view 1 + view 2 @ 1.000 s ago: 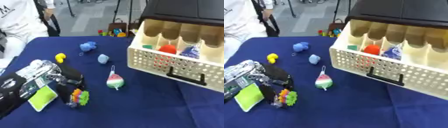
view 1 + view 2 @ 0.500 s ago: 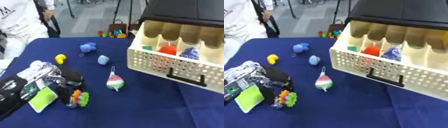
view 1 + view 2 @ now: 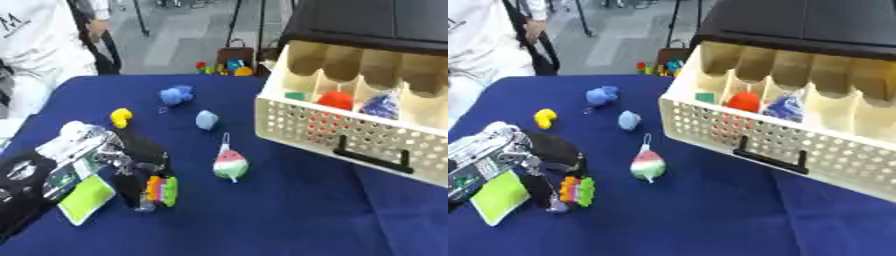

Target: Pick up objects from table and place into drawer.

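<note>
My left hand (image 3: 131, 160): low on the left of the blue counter (image 3: 289, 220), black fingers curled down round the rainbow-striped toy (image 3: 161, 191), pinching it at its near side.
Rainbow-striped toy: right under my fingertips, touching the counter, just beside a lime-green card (image 3: 86, 198) on my wrist side.
Watermelon charm (image 3: 229, 166): lying free on the cloth, near my hand, to its right, between it and the drawer.
Pale blue lump (image 3: 206, 120), blue plush (image 3: 176, 95), yellow piece (image 3: 121, 117): scattered farther back, well apart from my fingers.
Drawer (image 3: 350, 135): cream, perforated front with a black handle, pulled open at the right; a red thing (image 3: 334, 99) and a blue thing (image 3: 380, 106) sit in its compartments.
My right hand: out of sight.
</note>
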You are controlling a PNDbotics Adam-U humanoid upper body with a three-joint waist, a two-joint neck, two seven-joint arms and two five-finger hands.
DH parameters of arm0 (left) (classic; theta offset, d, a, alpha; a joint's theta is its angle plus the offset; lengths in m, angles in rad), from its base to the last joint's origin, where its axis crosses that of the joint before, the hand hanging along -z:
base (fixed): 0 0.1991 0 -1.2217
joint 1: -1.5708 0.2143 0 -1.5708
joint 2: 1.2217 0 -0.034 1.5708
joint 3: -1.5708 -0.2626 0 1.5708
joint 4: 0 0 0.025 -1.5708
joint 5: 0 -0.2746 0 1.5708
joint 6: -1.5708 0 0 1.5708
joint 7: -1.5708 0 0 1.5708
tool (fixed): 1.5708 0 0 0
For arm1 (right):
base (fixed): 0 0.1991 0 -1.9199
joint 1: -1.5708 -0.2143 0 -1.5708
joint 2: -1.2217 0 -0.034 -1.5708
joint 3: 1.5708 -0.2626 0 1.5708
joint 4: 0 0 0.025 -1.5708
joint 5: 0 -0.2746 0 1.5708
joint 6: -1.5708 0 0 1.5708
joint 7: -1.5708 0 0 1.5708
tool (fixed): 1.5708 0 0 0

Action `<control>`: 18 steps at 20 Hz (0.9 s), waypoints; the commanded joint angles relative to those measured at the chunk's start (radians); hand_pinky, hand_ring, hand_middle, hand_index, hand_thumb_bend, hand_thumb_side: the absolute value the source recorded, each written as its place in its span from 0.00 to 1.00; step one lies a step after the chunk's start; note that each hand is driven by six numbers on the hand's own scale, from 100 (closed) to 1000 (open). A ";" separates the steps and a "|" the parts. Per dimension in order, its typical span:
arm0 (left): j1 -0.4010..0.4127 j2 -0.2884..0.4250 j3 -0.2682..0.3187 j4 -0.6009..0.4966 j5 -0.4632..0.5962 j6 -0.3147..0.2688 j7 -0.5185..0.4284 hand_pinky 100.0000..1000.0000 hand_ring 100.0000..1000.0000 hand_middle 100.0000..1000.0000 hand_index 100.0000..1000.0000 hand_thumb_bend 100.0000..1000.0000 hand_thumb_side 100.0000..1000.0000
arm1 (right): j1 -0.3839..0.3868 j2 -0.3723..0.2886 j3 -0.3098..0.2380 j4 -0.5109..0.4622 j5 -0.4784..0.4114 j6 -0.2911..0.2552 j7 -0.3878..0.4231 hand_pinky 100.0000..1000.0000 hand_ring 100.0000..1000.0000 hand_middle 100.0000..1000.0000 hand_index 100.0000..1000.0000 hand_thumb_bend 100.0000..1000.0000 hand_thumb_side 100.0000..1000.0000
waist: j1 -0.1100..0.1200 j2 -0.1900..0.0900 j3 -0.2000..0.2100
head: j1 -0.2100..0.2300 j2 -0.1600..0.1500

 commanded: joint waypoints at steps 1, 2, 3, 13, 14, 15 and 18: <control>-0.019 0.017 0.006 -0.002 -0.004 0.008 0.016 0.34 0.53 0.45 0.69 0.11 0.58 | -0.009 -0.014 -0.013 -0.007 0.008 -0.014 -0.021 0.53 0.56 0.59 0.68 0.00 0.77 | -0.003 -0.018 0.000 | 0.005 -0.004; -0.020 0.017 0.006 -0.002 -0.005 0.010 0.019 0.34 0.52 0.45 0.68 0.10 0.57 | -0.009 -0.014 -0.013 -0.007 0.008 -0.013 -0.021 0.53 0.56 0.59 0.68 0.00 0.77 | -0.003 -0.019 0.000 | 0.005 -0.003; -0.020 0.017 0.006 -0.003 -0.006 0.013 0.020 0.33 0.52 0.44 0.67 0.08 0.56 | -0.009 -0.014 -0.013 -0.007 0.008 -0.013 -0.022 0.53 0.56 0.59 0.68 0.00 0.77 | -0.003 -0.019 0.001 | 0.006 -0.002; -0.027 0.040 0.041 -0.076 -0.010 0.063 0.020 0.31 0.49 0.41 0.62 0.05 0.51 | -0.006 -0.016 -0.013 -0.007 0.011 -0.009 -0.023 0.53 0.56 0.59 0.69 0.00 0.77 | 0.000 -0.026 0.007 | 0.005 0.009; -0.028 0.045 0.048 -0.091 -0.011 0.071 0.016 0.31 0.49 0.41 0.62 0.06 0.51 | -0.006 -0.017 -0.013 -0.007 0.011 -0.009 -0.023 0.53 0.56 0.59 0.68 0.00 0.77 | 0.001 -0.027 0.007 | 0.004 0.010; -0.030 0.050 0.054 -0.106 -0.012 0.078 0.010 0.31 0.49 0.41 0.62 0.06 0.51 | -0.005 -0.017 -0.012 -0.007 0.012 -0.008 -0.022 0.54 0.56 0.59 0.69 0.00 0.77 | 0.001 -0.028 0.008 | 0.003 0.010; -0.034 0.066 0.073 -0.153 -0.011 0.097 -0.011 0.30 0.49 0.40 0.61 0.07 0.49 | -0.005 -0.018 -0.012 -0.007 0.012 -0.007 -0.023 0.54 0.57 0.59 0.69 0.00 0.77 | 0.002 -0.030 0.010 | 0.002 0.011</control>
